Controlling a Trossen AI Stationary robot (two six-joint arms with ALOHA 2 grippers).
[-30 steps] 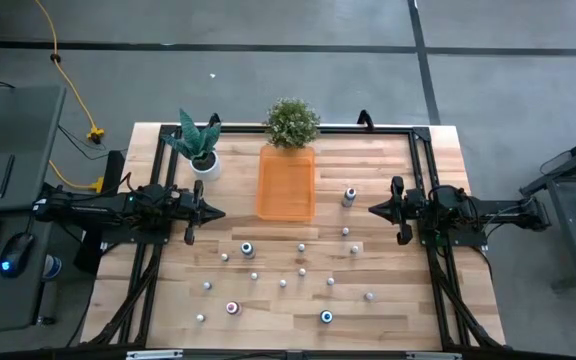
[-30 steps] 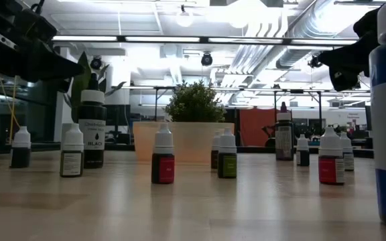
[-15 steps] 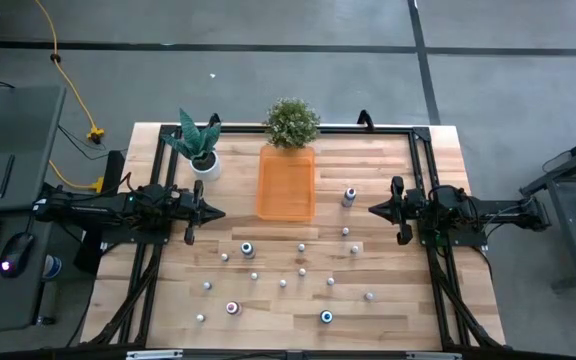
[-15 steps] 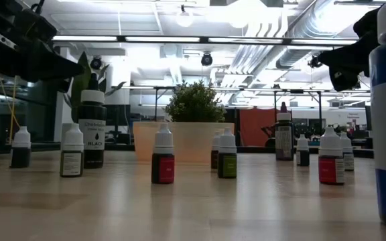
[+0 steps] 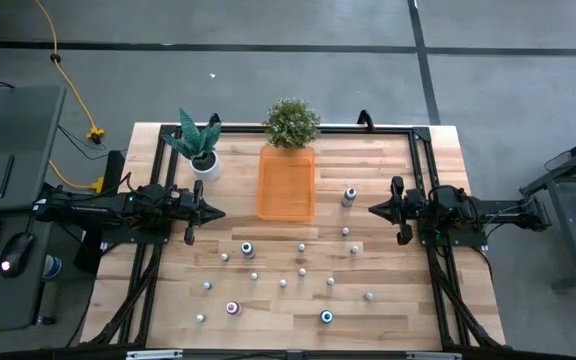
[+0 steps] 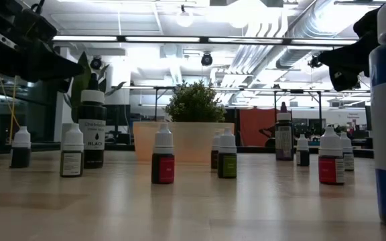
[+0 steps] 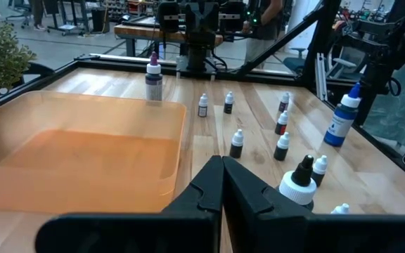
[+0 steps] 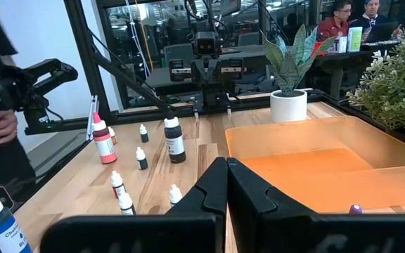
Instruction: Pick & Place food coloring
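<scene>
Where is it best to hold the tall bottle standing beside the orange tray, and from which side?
Grip the tall bottle across its straight body, under the cap. It stands upright and alone, so the right pincer can come level from its own side; the orange tray lies beyond.

Small bottles (image 5: 301, 271) are standing scattered on the worktop (image 5: 368, 310) below an orange tray (image 5: 287, 182), between both tools (image 5: 216, 213) (image 5: 372, 210).

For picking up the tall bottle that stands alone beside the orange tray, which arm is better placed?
Probably the right. That bottle stands on the tray's right side, close to the right claw, which is shut. The left claw, also shut, would need to cross the tray.
</scene>
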